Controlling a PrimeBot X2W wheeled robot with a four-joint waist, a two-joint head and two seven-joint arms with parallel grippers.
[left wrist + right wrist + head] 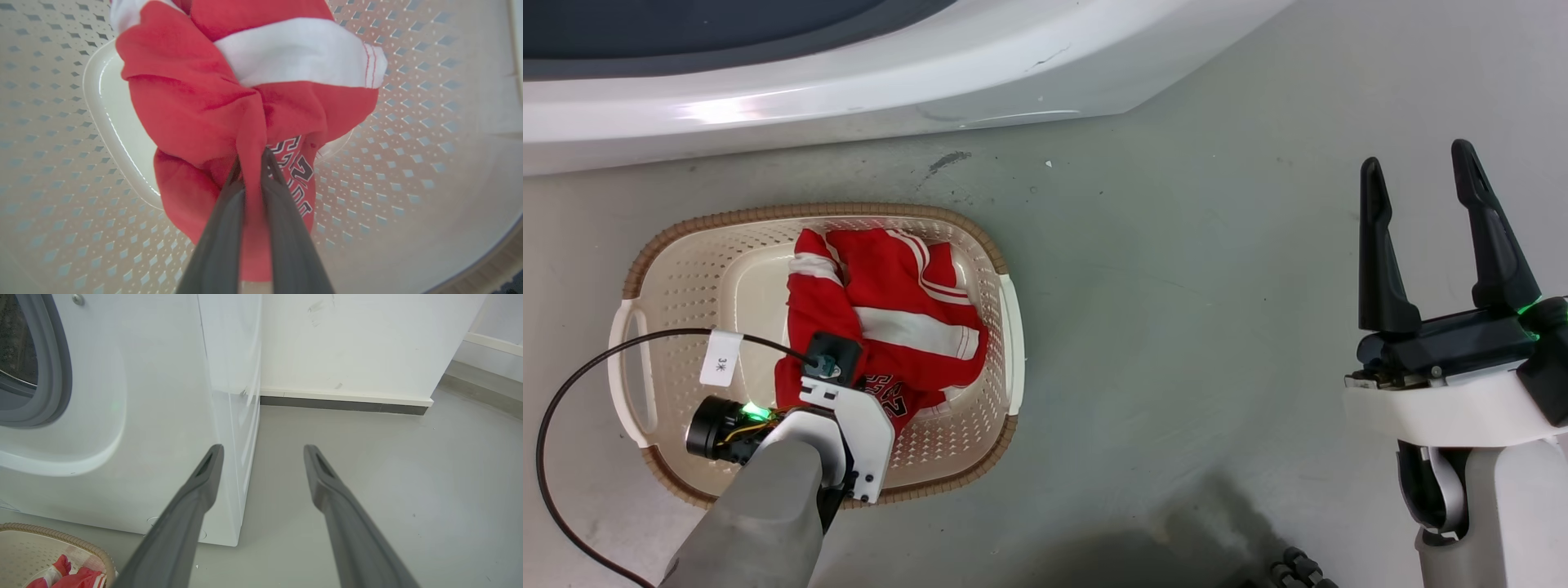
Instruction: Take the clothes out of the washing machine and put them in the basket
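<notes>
Red cloth with white stripes, the clothes (882, 318) lie bunched inside the basket (980, 237), which stands on the grey floor (1176, 327) just in front of the washing machine (849, 90). The left gripper (251, 163) reaches down into the basket from its near side. In the left wrist view its two dark fingers are pressed close together, pinching a narrow fold of the jersey, and the lettering shows just beside the right finger. The heap spreads away from the fingertips toward the basket's floor, so the cloth lies straight ahead of the tool along the fingers' own line. As a crumpled mass it has only a weak long axis, running roughly from the near rim toward the washer side, across the basket's shorter span. The right gripper (1417, 155) hangs well apart over bare floor, fingers spread and empty, so the left arm is plainly the nearer. The coming move looks like a release: the fingers should part, then draw back along their own axis.
</notes>
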